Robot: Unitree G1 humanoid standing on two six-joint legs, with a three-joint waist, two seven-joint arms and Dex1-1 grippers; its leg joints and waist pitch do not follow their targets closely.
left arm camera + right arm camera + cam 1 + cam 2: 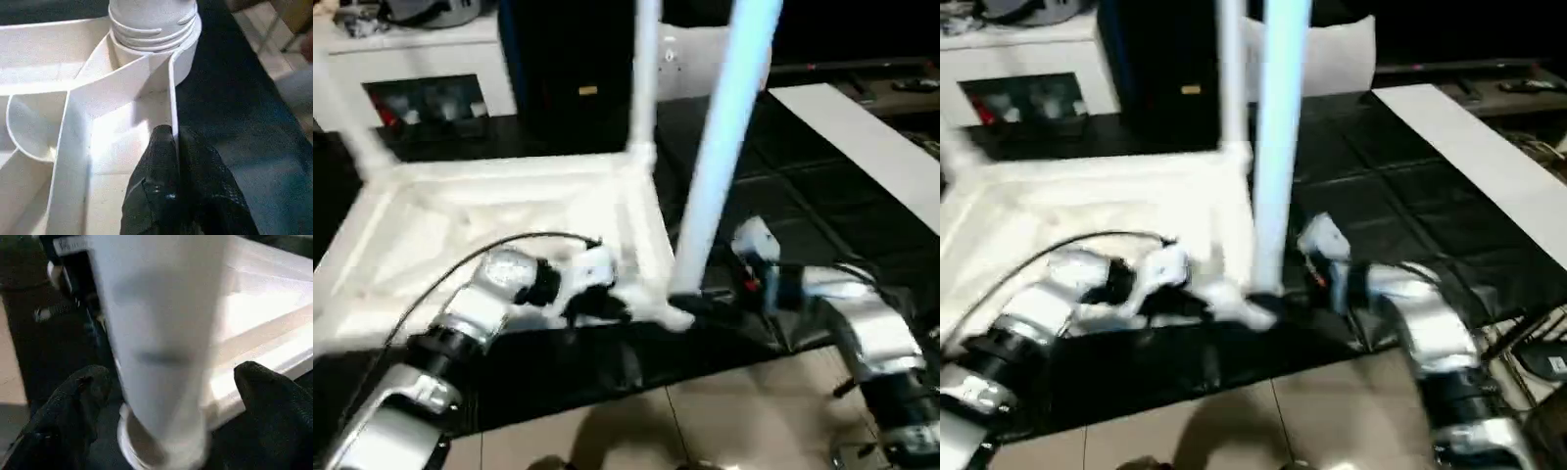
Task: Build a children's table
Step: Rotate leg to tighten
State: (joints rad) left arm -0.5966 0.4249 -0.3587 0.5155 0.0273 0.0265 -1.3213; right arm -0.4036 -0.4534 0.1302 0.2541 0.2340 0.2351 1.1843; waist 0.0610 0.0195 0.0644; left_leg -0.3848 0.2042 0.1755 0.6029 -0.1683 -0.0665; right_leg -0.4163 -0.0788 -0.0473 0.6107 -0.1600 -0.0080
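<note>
**Q:** White plastic top [509, 211]: position and orientation?

**A:** It lies upside down on the black-covered worktable, ribbed underside facing up. Two legs stand upright from it in the head views: a far leg [644, 73] at the back corner, and a near leg [720, 157] at the front corner nearest the right arm. A third blurred white shape crosses the far left corner; I cannot say whether it is a leg.

**Q:** Is the near leg fully seated?

**A:** My reading is no. The left wrist view shows the corner socket [183, 54] with screw threads exposed above its rim, so some turning seems left.

**Q:** Grippers?

**A:** The left gripper [168, 142] is clamped on the top's thin edge wall just beside that socket, one finger either side, steadying the top. The right gripper [166, 396] has its fingers spread around the near leg's base, with a visible gap on each side, so it is released, not gripping.

**Q:** Progress?

**A:** At least two legs are placed. Tightening the near one and fitting the remaining corners appears outstanding, then turning the table upright.
</note>
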